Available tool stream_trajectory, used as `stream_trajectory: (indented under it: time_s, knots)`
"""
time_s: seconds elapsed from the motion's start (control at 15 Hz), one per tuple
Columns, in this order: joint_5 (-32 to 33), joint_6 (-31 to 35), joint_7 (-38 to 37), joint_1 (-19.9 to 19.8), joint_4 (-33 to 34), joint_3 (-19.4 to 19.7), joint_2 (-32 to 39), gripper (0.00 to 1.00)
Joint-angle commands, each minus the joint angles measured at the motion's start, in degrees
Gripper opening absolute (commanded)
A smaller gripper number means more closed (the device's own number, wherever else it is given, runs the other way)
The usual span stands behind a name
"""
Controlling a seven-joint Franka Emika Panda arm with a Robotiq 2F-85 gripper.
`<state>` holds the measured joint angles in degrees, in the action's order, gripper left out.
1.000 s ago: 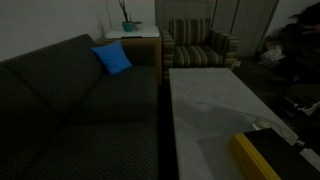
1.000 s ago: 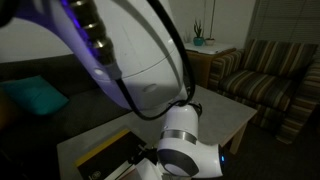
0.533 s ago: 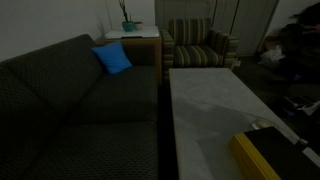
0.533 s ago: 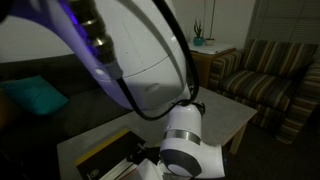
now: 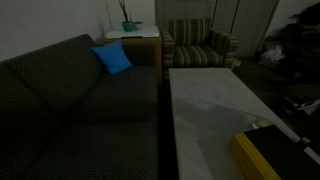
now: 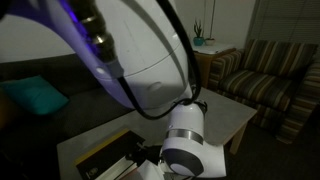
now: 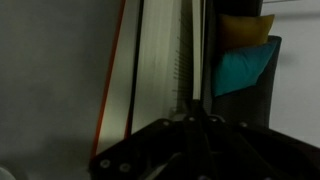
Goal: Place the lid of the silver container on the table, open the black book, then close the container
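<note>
Book [image 7: 160, 60], centre of wrist view: page edges exposed; opening judged under way. Gripper [image 7: 195, 120], lower centre: shut. Coffee table [image 5: 210, 100]. Tin, lid: unidentifiable; reclosing outstanding.

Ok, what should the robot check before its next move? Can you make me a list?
1. The black book lies on the table: ok, seen in both exterior views.
2. The gripper is right at the book's pale pages: ok, wrist view.
3. Whether the gripper is open or shut: shut.
4. Whether the book is open: cannot tell.
5. The lid is off the silver container and on the table: cannot tell, neither shows clearly.
</note>
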<state>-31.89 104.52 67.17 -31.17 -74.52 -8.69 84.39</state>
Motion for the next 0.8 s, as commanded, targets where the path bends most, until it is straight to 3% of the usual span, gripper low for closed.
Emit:
stream_trajectory:
  time_s: [0.0,0.73]
  knots:
    - [0.0,-2.9,3.2,-0.8,0.7,-0.1,0.0,0.00]
    - [-1.3,-4.1,9.0,-1.1,1.0,-0.4,0.0,0.00]
